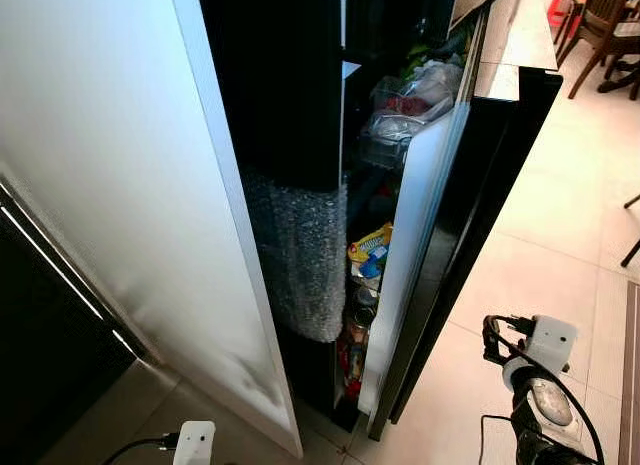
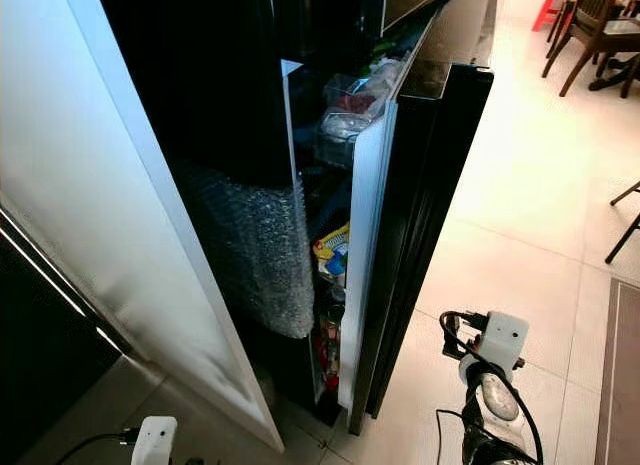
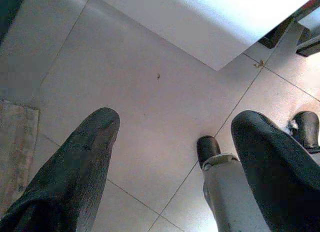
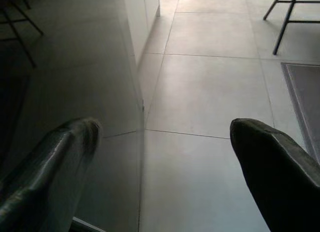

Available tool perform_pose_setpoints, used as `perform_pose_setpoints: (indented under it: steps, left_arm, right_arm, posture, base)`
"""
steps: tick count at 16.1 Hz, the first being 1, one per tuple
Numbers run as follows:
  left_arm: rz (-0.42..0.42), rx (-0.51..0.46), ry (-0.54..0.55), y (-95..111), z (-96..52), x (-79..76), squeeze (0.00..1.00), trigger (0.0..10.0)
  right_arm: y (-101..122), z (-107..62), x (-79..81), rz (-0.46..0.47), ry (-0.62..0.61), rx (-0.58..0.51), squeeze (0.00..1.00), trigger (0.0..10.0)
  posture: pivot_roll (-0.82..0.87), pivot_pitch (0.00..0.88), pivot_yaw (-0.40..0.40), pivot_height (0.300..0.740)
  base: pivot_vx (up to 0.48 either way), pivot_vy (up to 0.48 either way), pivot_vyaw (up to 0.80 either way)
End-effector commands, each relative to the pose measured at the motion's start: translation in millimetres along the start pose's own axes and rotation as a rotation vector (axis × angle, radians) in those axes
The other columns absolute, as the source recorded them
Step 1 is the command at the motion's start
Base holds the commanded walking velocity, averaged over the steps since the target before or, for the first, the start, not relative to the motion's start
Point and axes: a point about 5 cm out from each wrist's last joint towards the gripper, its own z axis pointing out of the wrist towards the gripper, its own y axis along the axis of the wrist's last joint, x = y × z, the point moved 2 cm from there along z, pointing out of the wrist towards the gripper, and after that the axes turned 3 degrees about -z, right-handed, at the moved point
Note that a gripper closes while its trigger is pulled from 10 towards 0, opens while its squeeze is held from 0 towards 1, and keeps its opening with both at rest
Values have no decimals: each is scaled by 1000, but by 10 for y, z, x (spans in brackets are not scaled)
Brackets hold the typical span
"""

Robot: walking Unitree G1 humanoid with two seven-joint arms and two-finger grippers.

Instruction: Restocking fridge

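Fridge [image 1: 300, 135] ajar, stocked, on pale tiled floor [image 1: 540, 255].

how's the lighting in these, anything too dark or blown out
Eye views: the black fridge interior is dim but readable, while the white fridge door and pale floor tiles are bright. Right wrist view: dim and shadowed on one side. Left wrist view: evenly lit, with a washed-out white panel.

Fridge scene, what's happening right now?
Nothing is being handled. The robot stands at the fridge, whose door is partly open; bagged food and packets fill its shelves. The left gripper and right gripper are both open and empty, over the tiled floor. No item to restock is in hand yet.
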Motion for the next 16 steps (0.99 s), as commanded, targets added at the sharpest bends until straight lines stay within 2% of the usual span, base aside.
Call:
perform_pose_setpoints:
  steps: [1,5,8,13,16]
  left_arm:
    - [15,8,-3,-24,-4,9,0,10000]
    - [18,10,-4,-27,-4,7,0,10000]
    - [21,10,-5,-32,-6,5,0,10000]
    - [27,11,-8,-44,-9,4,0,10000]
    - [29,11,-9,-48,-10,4,0,10000]
  right_arm:
    - [161,73,131,31,66,-50,0,10000]
    - [161,88,329,101,198,-37,0,10000]
    - [183,98,449,106,260,-38,0,10000]
    - [291,117,759,109,431,-54,0,10000]
    - [388,145,873,107,473,-70,0,10000]
  posture:
    - [-114,0,46,740]
    - [-110,0,45,740]
    - [-109,0,45,740]
    - [-109,0,47,740]
    - [-109,0,47,740]
  base:
    - [0,0,0]
    - [0,0,0]
    - [0,0,0]
    - [0,0,0]
    - [0,0,0]
